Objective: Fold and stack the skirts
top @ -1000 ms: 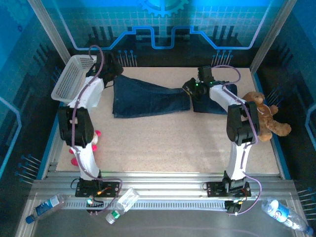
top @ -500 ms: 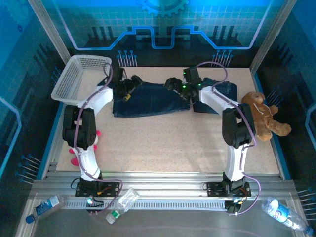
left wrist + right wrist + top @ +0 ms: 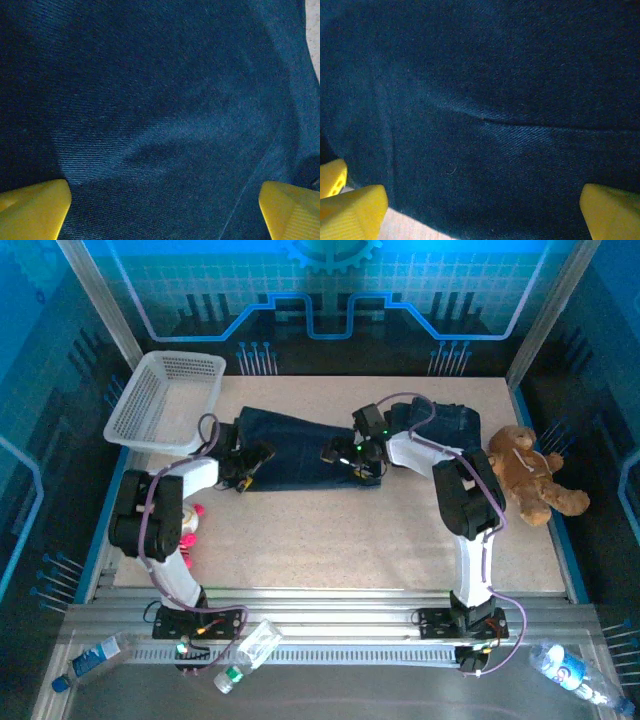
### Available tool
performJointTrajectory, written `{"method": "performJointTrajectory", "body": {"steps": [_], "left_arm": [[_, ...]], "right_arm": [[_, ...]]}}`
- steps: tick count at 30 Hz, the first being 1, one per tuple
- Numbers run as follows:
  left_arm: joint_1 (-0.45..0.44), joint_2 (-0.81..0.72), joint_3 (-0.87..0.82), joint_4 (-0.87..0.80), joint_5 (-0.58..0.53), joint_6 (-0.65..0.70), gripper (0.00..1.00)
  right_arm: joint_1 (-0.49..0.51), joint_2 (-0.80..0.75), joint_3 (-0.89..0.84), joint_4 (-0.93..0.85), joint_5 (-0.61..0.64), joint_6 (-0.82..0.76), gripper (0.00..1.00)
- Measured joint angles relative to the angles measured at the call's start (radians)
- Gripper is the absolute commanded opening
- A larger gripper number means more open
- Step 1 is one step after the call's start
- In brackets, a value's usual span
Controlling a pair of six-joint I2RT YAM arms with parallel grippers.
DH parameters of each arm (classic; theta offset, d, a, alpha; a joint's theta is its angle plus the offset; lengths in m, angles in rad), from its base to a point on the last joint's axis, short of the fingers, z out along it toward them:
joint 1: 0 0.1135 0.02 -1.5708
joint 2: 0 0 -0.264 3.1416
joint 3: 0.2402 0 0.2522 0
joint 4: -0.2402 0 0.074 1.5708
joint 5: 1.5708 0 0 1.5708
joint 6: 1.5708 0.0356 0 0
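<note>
1. Top view: the skirt (image 3: 300, 440) lies flat mid-frame on the desk (image 3: 350, 540). The left gripper (image 3: 248, 465) is at its lower-left corner and the right gripper (image 3: 340, 455) is on its right end. A second skirt (image 3: 445, 422) is folded at upper right, just beside the bear (image 3: 530, 475). The basket (image 3: 165, 400) is at upper left.
2. Left wrist: the left gripper is spread wide, with yellow fingertips (image 3: 32, 207) in the bottom corners. Denim runs between them and nothing is pinched.
3. Right wrist: the right gripper is also spread, with fingertips (image 3: 610, 212) in the bottom corners. The skirt's edge crosses the lower left of the frame, with bare desk below it.
4. Step, as I read it: folding the mid-frame skirt. Stacking hasn't started.
5. Next move likely calls for both grippers to close on the near edge, catching the same layers on each side. Then lift evenly and carry the edge across. Uneven height would skew the fold.
</note>
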Motion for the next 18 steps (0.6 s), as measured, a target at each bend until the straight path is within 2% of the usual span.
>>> {"method": "performJointTrajectory", "body": {"steps": [4,8,12,18], "left_arm": [[0.028,-0.125,-0.047,-0.067,0.011,0.014,0.99],[0.014,-0.231,-0.038,-0.044,0.051,-0.02,0.99],[-0.022,-0.253,-0.055,0.064,0.067,-0.167,0.99],[-0.126,-0.211,-0.153,0.256,0.043,-0.403,0.99]], "right_arm": [[0.045,-0.042,-0.004,-0.068,-0.025,0.01,1.0],[0.049,-0.036,0.087,-0.094,-0.036,0.018,1.0],[0.047,0.046,0.252,-0.033,-0.076,0.04,1.0],[0.047,0.299,0.521,0.051,-0.135,0.113,1.0]]}}
